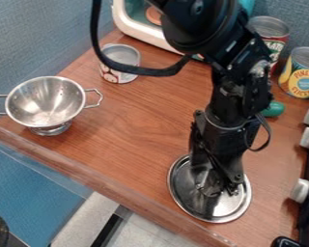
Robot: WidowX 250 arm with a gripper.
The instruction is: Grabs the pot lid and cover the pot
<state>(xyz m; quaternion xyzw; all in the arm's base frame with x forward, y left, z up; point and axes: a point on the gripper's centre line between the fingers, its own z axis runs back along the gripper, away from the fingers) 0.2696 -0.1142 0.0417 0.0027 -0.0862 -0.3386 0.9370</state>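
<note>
Starting up close: spot the round steel lid [205,206] lying on the wooden counter [144,128] near the front edge, directly under the black gripper [218,189]. Can't tell from here whether clenched on the lid or loose over it — too hidden by the metalwork. Being round, offers no real long axis, so probably no need to fuss over turning it. Has to go left and back across the view to reach the open two-handled pot [46,101], well apart from the lid — more of a colander, honestly. Likely wants a clean lift first, high enough to clear that rim.

Label-wise, going back: see yellow and blue with bold lettering on the right-hand can [301,75], then white with small red pictures on the short can [118,66], then red and green with partly covered lettering on the rearmost can [271,38].
</note>
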